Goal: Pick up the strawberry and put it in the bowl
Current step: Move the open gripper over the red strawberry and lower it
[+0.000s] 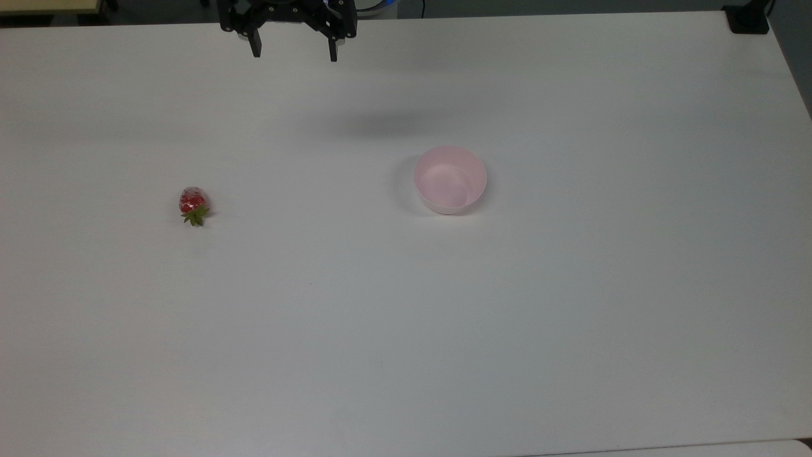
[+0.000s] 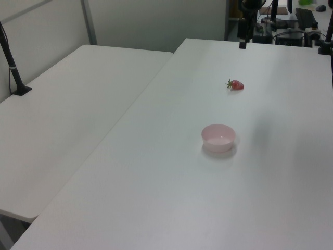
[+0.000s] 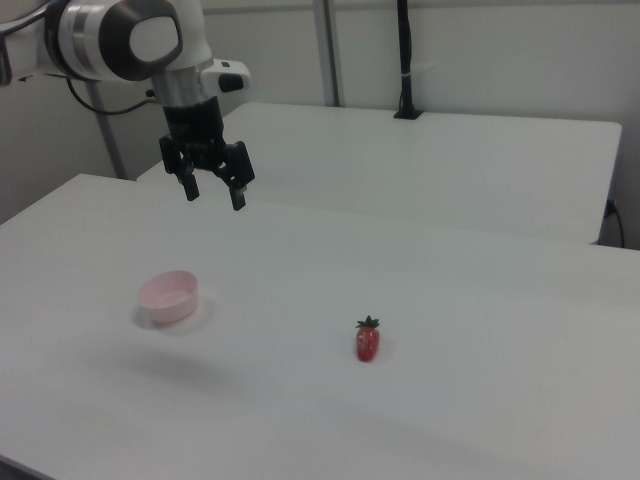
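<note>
The strawberry (image 1: 193,204) (image 2: 235,84) (image 3: 368,339), red with a green cap, lies on the white table at the top view's left. The pale pink bowl (image 1: 450,179) (image 2: 218,137) (image 3: 169,297) stands empty near the table's middle. My gripper (image 1: 294,56) (image 3: 214,196) hangs open high above the table's far edge in the top view, with nothing between its fingers. It is well apart from both the strawberry and the bowl. In the left view one black finger (image 2: 242,44) hangs at the top edge.
The white table (image 1: 406,317) spreads wide around both objects. A second white table (image 2: 67,114) (image 3: 430,160) adjoins it. A black post base (image 1: 748,19) sits at the top view's upper right corner, and another post (image 2: 13,67) stands on the adjoining table.
</note>
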